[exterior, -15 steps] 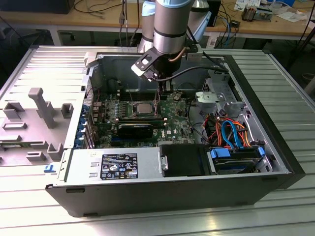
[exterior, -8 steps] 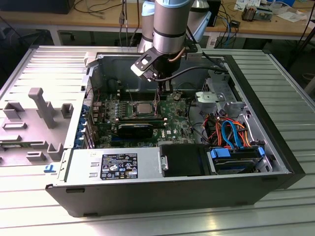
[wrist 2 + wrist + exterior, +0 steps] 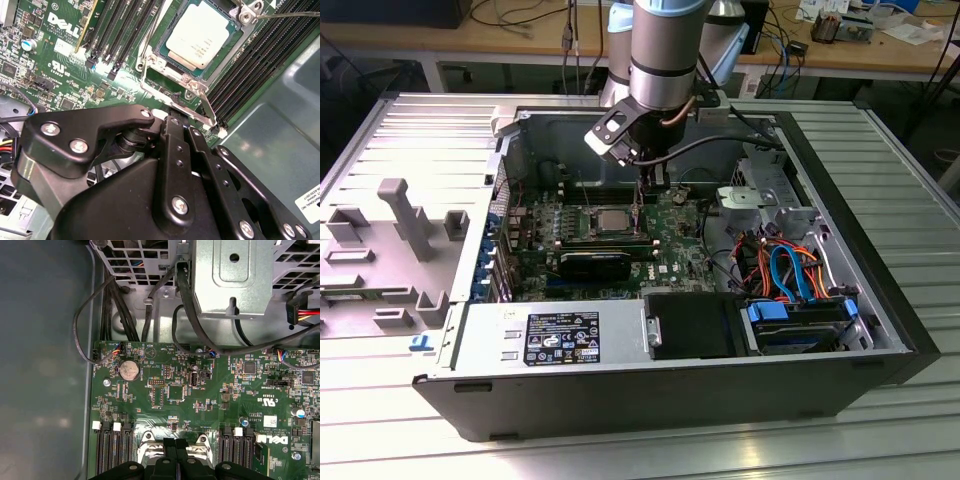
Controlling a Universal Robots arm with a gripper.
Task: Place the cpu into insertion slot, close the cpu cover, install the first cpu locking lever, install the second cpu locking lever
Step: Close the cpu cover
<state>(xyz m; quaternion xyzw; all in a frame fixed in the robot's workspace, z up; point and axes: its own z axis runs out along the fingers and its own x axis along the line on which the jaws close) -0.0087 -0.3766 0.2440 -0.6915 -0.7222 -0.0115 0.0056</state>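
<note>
A dull silver-grey cpu (image 3: 200,37) is sitting on a green motherboard (image 3: 65,75) striped with black slots (image 3: 250,65). A black gripper (image 3: 181,125) is showing silver screws (image 3: 180,205). Blue and orange cables (image 3: 782,275) are curling at the exterior view's lower right.

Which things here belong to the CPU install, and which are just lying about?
Job:
cpu
cpu cover
locking lever
gripper, beside the cover

Lying about:
coin cell
memory slots
drive cables
power supply
grey fixture outside the case
</note>
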